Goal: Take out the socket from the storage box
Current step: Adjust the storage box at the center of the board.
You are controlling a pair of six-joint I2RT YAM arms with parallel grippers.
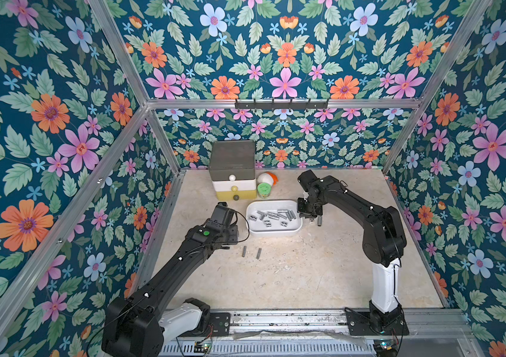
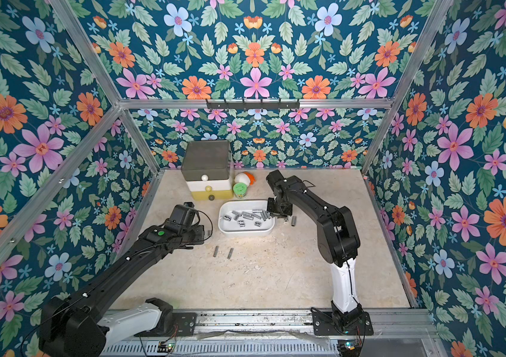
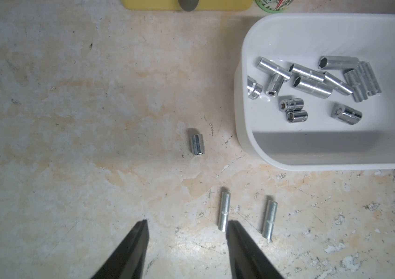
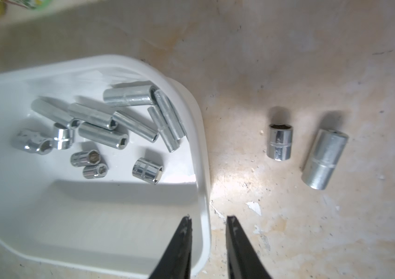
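The storage box (image 1: 276,230) sits mid-table with chrome sockets (image 4: 100,119) inside, and a short socket (image 4: 279,142) lies on the table (image 1: 307,278) just beside it. The left gripper (image 3: 187,221) and the right gripper (image 4: 208,217) both stand spread, pinching nothing. Socket markings are too blurred to read.

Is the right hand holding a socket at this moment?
No, the right wrist view shows the right hand open, with nothing gripped between its tips.
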